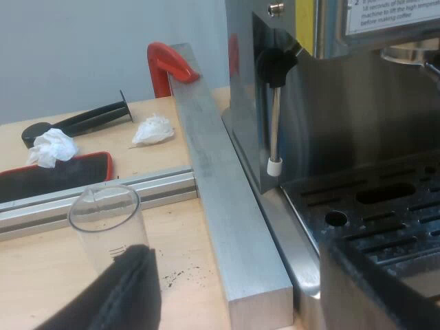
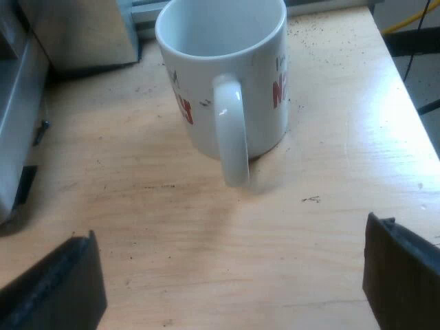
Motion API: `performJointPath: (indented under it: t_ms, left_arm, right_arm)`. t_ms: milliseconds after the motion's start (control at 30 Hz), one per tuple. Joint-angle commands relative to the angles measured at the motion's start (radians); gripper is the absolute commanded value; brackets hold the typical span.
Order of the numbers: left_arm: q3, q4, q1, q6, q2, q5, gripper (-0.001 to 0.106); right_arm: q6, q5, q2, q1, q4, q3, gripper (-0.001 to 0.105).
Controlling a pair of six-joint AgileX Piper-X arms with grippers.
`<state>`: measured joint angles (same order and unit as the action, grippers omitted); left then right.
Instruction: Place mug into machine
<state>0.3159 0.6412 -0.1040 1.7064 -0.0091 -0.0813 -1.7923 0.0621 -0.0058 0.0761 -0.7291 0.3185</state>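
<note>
A white mug (image 2: pixel 220 75) with red lettering stands upright and empty on the wooden table, its handle (image 2: pixel 232 130) turned toward my right gripper (image 2: pixel 229 232). That gripper is open, with its fingers spread wide a short way short of the handle and nothing between them. The espresso machine (image 1: pixel 344 124) shows its steam wand (image 1: pixel 275 117) and slotted drip tray (image 1: pixel 385 206) close by my left gripper (image 1: pixel 234 251), which is open and holds nothing. One of its black fingers (image 1: pixel 117 289) is just in front of the measuring glass (image 1: pixel 106 220).
A long metal bar (image 1: pixel 220 192) lies along the machine's side, with a red clamp (image 1: pixel 168 62) at its far end. Two crumpled tissues (image 1: pixel 152 129), a black handled tool (image 1: pixel 75 120) and a black red-edged mat (image 1: pixel 55 177) lie beyond a rail. A grey machine edge (image 2: pixel 14 103) is near the mug.
</note>
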Motion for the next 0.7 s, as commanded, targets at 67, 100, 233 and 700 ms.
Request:
performJointPath:
  t_ms: [67, 100, 233, 700]
  left_arm:
    - [0.001, -0.01, 0.003, -0.001, -0.141, -0.007, 0.054]
    - [0.001, -0.01, 0.003, -0.001, -0.141, -0.007, 0.054]
    - [0.001, -0.01, 0.003, -0.001, -0.141, -0.007, 0.054]
    - [0.043, 0.044, 0.003, 0.002, -0.085, -0.159, 0.082]
  right_arm:
    - [0.001, 0.003, -0.045, -0.001, 0.009, 0.004, 0.078]
    - [0.001, 0.003, -0.045, -0.001, 0.009, 0.004, 0.078]
    - [0.001, 0.003, -0.045, -0.001, 0.009, 0.004, 0.078]
    - [0.039, 0.003, -0.011, -0.001, -0.035, 0.087, 0.078]
